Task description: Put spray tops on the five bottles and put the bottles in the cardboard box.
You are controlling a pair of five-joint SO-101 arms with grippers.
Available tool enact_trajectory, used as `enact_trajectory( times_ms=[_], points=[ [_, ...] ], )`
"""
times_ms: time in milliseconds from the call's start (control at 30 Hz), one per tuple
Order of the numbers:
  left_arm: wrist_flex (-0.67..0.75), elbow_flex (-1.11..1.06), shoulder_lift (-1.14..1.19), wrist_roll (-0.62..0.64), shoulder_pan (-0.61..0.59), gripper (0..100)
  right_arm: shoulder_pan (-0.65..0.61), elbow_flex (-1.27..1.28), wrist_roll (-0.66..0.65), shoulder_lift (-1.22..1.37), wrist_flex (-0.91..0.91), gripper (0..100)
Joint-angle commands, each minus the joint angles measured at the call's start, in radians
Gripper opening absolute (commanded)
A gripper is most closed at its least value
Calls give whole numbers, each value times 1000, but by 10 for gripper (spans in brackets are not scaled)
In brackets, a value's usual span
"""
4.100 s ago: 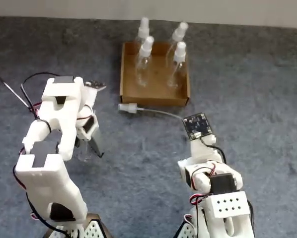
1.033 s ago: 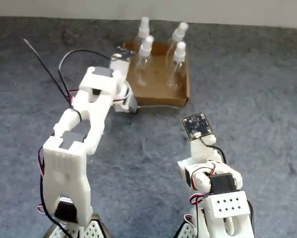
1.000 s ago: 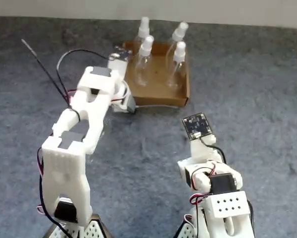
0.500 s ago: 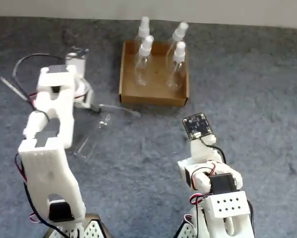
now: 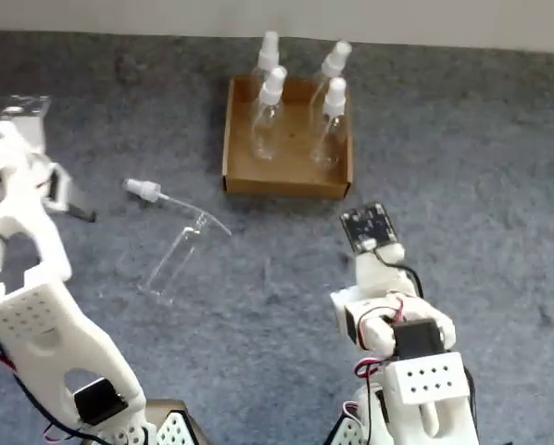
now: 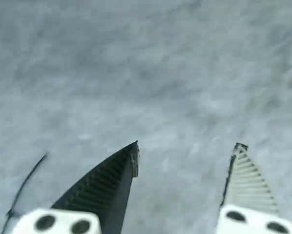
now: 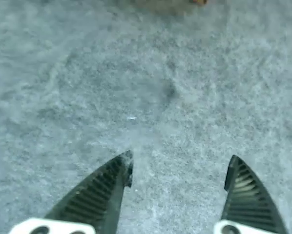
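Cardboard box (image 5: 286, 183) is seen at upper centre of the high view, with four bottles (image 5: 266, 116) stood upright inside it, spray tops fitted. Fifth bottle (image 5: 173, 260) is laid flat on the grey carpet (image 5: 481, 185) left of centre, uncapped. Loose spray top (image 5: 143, 189) is laid just above it, tube running past the bottle's neck. Left gripper (image 6: 185, 148) is held with jaws apart and empty at far left. Right gripper (image 7: 180, 163) is held likewise at lower centre-right, over carpet.

Overhead; wrist views close above table (image 5: 485, 139)
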State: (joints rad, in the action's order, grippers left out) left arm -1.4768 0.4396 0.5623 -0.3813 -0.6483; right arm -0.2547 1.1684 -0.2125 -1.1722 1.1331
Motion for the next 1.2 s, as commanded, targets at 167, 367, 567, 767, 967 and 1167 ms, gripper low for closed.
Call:
enact_trajectory(
  times_ms=[167, 367, 567, 767, 967, 1167],
  points=[
    [-92, 139, -25, -112, -234, 242, -309, -518, 244, 492, 38, 260],
    [-71, 137, -24, -212, -389, 242, -591, -915, 555, 869, 38, 262],
    [14, 136, -19, -244, -501, 242, -727, -1239, 741, 1191, 4, 263],
    [60, 136, -21, -244, -559, 242, -740, -1478, 902, 1426, -2, 263],
    [64, 134, -21, -244, -552, 242, -753, -1550, 956, 1593, -4, 263],
    [61, 134, -21, -244, -530, 242, -750, -1554, 957, 1699, 4, 263]
  ],
)
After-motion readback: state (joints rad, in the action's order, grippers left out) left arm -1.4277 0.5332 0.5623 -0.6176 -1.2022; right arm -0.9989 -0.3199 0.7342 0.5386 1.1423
